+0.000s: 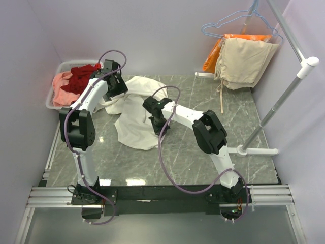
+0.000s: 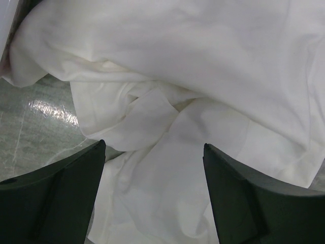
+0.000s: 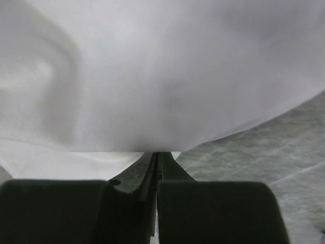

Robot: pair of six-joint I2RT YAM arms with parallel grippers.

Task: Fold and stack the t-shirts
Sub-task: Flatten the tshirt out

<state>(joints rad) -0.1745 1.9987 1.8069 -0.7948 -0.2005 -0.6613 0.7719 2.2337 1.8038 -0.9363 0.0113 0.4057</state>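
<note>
between right fingers (image 3: 133, 179), white t-shirt (image 3: 152, 76) edge

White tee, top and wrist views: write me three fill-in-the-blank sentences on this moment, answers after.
1. The right gripper is ____ on the white tee.
2. The left gripper hangs over it with jaws ____.
3. The red tee lies in the ____ at far left.
Missing words: shut; open; basket.

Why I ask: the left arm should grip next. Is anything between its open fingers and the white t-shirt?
Nothing visible: the left gripper hangs open right above the crumpled white t-shirt, only its cloth between the fingers.
</note>
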